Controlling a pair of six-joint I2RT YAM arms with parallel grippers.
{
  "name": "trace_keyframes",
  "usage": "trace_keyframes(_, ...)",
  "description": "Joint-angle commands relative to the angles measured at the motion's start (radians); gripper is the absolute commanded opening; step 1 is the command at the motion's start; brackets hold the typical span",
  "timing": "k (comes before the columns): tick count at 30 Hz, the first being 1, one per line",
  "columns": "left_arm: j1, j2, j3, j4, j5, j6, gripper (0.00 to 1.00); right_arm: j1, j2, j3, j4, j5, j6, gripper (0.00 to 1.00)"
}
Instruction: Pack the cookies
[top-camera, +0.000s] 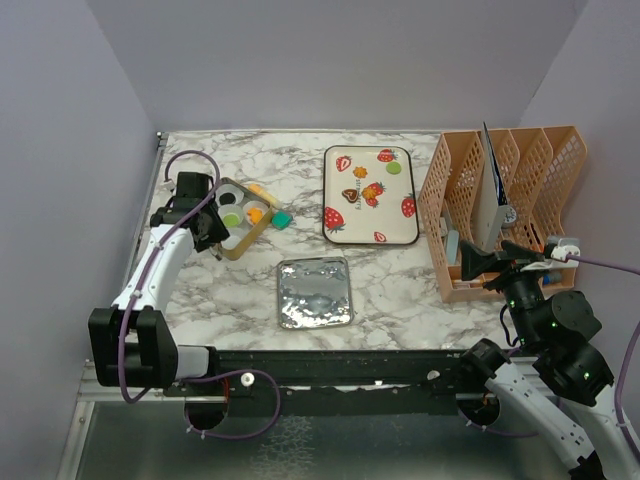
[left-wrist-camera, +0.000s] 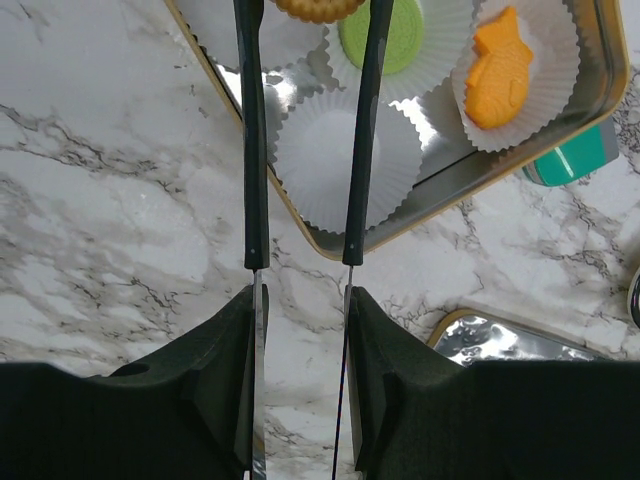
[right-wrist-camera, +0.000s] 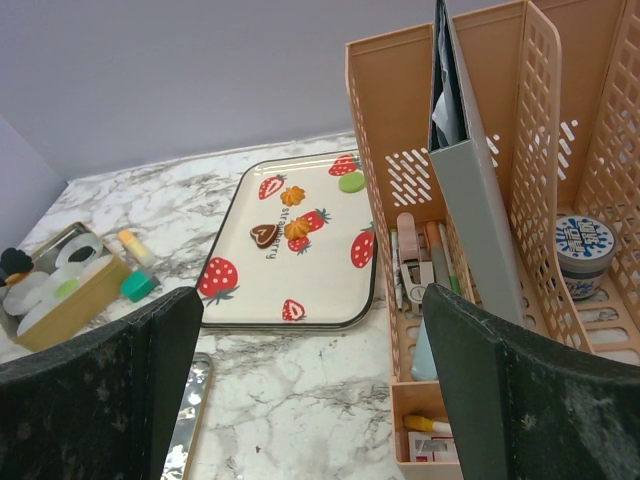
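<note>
Several cookies lie on the strawberry-print tray (top-camera: 400, 228): a brown heart (top-camera: 349, 195), orange ones (top-camera: 373, 190) and a green one (top-camera: 394, 168). The right wrist view shows the same heart (right-wrist-camera: 264, 234) and green cookie (right-wrist-camera: 351, 182). The gold tin (left-wrist-camera: 470, 182) holds paper cups with a green cookie (left-wrist-camera: 385, 35) and an orange cookie (left-wrist-camera: 497, 68); a tan one (left-wrist-camera: 318, 8) is held over the tin. My left gripper (left-wrist-camera: 302, 300) is shut on tweezers (left-wrist-camera: 256, 150). Their arms straddle an empty cup (left-wrist-camera: 312, 150) and their tips run out of view. My right gripper (right-wrist-camera: 310, 340) hangs open and empty beside the organizer.
A silver tin lid (top-camera: 314, 292) lies at the front centre. A teal block (top-camera: 282, 219) sits by the tin's right corner. The peach desk organizer (top-camera: 500, 200) with a binder and pens stands at the right, close to my right arm. Walls enclose the table.
</note>
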Motion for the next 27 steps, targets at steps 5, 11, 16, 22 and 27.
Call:
trace_keyframes(5, 0.036, 0.024, -0.031, 0.069, -0.015, 0.008, 0.14, 0.000, -0.012, -0.012, 0.008, -0.016, -0.013, 1.00)
trace_keyframes(11, 0.062, 0.045, -0.051, 0.076, -0.024, 0.017, 0.17, 0.000, -0.010, -0.012, 0.010, -0.015, -0.013, 1.00)
trace_keyframes(16, 0.064, 0.044, -0.058, 0.076, -0.055, 0.024, 0.20, 0.000, -0.010, -0.012, 0.010, -0.016, -0.013, 1.00)
trace_keyframes(22, 0.064, 0.058, -0.054, 0.080, -0.056, 0.033, 0.26, 0.001, -0.014, -0.012, 0.008, -0.016, -0.013, 1.00)
trace_keyframes(27, 0.064, 0.061, -0.051, 0.083, -0.058, 0.036, 0.34, 0.000, -0.016, -0.012, 0.008, -0.016, -0.013, 1.00)
